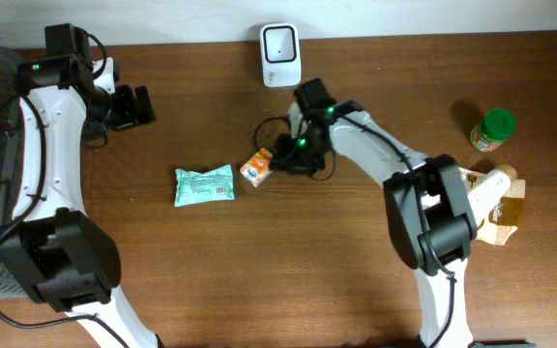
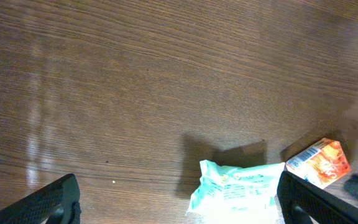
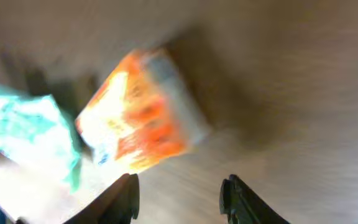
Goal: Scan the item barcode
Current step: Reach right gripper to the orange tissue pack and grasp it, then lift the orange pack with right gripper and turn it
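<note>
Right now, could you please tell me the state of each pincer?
Left pincer: open wide, holding nothing.
Right pincer: partly open, nothing between its fingers; the orange carton lies just ahead of it.

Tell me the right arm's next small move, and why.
Probably move the right hand onto the orange box to grasp it. Its fingers stand apart with nothing between them, and the box lies free on the table beside the teal packet, away from the white scanner. The green-lidded jar at the right may be next.
</note>
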`<act>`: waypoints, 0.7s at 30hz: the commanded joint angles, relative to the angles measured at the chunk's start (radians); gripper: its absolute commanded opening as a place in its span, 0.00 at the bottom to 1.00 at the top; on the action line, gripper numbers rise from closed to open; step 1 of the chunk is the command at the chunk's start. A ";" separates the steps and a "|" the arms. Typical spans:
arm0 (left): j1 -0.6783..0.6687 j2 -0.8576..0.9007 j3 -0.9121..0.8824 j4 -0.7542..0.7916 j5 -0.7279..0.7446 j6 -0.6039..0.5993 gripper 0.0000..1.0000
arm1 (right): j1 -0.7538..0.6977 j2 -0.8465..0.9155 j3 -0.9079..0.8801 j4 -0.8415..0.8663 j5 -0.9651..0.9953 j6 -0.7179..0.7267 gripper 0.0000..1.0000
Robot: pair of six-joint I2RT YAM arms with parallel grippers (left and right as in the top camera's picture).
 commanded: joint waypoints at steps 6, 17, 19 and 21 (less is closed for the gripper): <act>0.006 -0.017 0.003 0.002 0.007 0.005 0.99 | 0.141 0.007 0.004 0.068 0.235 0.376 0.42; 0.006 -0.017 0.003 0.002 0.007 0.005 0.99 | 0.155 0.007 -0.099 0.199 0.284 0.380 0.40; 0.006 -0.017 0.003 0.002 0.007 0.005 0.99 | 0.155 0.007 -0.116 0.208 0.295 0.371 0.32; 0.006 -0.017 0.003 0.001 0.007 0.005 0.99 | 0.153 0.007 -0.117 0.198 0.301 0.296 0.26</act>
